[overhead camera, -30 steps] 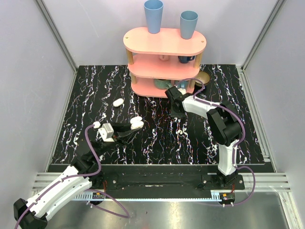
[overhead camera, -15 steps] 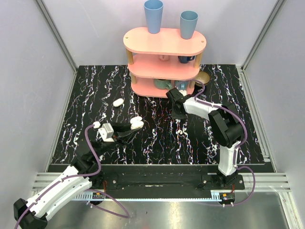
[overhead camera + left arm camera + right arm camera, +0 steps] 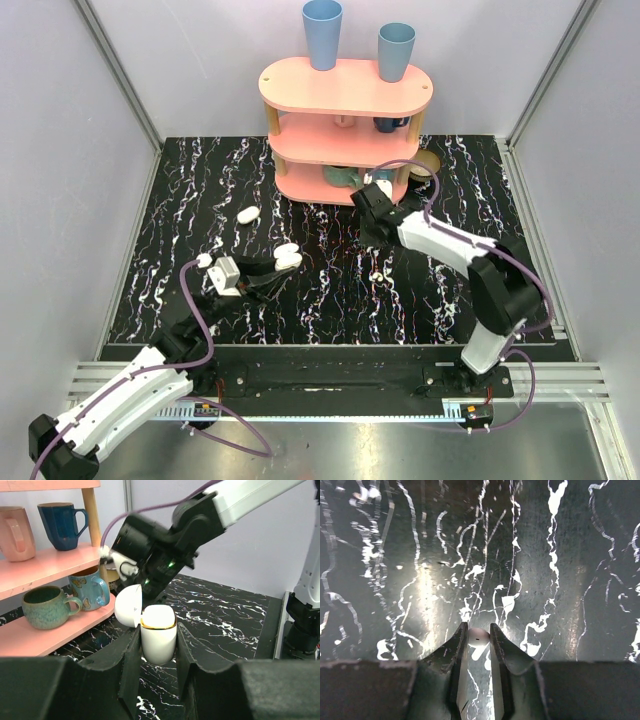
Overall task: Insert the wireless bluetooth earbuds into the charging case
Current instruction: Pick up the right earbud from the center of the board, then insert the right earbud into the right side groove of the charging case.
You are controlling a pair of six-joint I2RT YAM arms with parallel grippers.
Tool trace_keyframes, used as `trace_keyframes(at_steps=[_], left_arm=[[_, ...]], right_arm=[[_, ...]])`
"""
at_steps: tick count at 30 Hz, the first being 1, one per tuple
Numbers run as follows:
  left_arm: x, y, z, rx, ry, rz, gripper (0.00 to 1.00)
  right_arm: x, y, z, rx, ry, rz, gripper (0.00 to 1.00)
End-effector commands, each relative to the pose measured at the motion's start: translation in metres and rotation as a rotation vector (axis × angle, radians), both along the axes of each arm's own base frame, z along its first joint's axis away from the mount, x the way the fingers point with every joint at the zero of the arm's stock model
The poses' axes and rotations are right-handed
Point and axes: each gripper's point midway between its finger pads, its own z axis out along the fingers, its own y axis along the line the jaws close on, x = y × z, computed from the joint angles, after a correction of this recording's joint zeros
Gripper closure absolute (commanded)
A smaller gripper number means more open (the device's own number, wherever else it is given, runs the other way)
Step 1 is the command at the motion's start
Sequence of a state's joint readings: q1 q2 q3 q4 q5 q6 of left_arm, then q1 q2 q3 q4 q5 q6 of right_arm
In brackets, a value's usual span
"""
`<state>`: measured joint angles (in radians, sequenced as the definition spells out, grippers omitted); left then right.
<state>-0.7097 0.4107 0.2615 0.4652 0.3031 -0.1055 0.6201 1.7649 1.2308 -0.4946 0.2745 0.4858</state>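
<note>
Left gripper (image 3: 158, 641) clamps the open charging case (image 3: 159, 629) (lid back). Right gripper (image 3: 478, 630), beyond the case, pinches an earbud (image 3: 478, 636), which probably next needs aligning above it.

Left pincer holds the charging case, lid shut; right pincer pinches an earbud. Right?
No: the charging case in the left pincer has its lid open, swung to one side, as the left wrist view shows. The right pincer does pinch an earbud.
</note>
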Motion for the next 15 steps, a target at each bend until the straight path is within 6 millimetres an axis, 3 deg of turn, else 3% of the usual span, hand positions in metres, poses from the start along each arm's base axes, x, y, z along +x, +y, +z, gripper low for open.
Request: trace_keyframes(at_steps=[1,8,15], left_arm=[[0.004,0.004,0.026,-0.069,-0.032,0.028,1.00],[0.011,0.005,0.029,-0.108,0.000,0.052,1.00],[0.015,0.001,0.029,-0.113,0.023,0.050,1.00]], right_arm=[[0.003,0.014,0.070,0.022,-0.241,0.054,0.87],[-0.014,0.006,0.152,0.046,-0.507,0.063,0.90],[-0.035,0.005,0.212,0.086,-0.693,0.123,0.92]])
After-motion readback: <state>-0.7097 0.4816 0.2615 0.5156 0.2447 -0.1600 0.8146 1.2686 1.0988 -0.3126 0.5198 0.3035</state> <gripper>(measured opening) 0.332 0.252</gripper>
